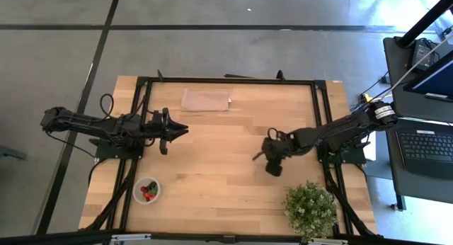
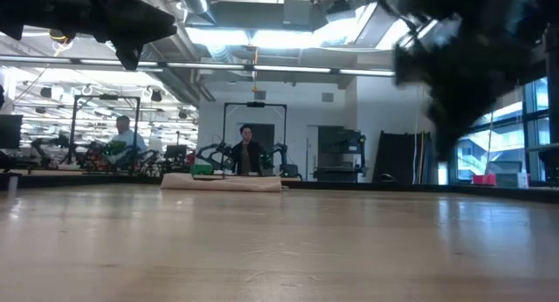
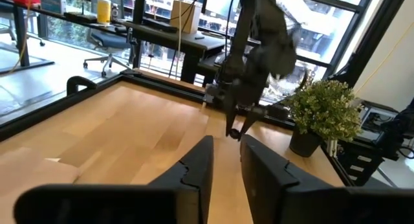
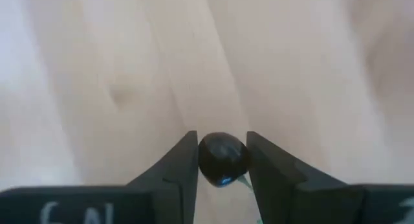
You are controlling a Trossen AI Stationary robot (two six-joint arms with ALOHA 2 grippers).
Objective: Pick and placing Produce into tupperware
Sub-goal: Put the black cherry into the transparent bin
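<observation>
A dark berry (image 4: 223,159) sat pinched between the two fingers of the right end effector (image 4: 222,162), held above bare wood of the table (image 1: 212,167). The tub (image 1: 146,190), with red and dark fruit inside, stood well apart from that end effector, near the table's front left corner, below the left end effector (image 1: 177,129). The left end effector's fingers (image 3: 197,169) stood slightly spread, holding nothing. A potted plant (image 1: 310,209) stood near the right end effector, a cloth (image 1: 206,100) farther off.
</observation>
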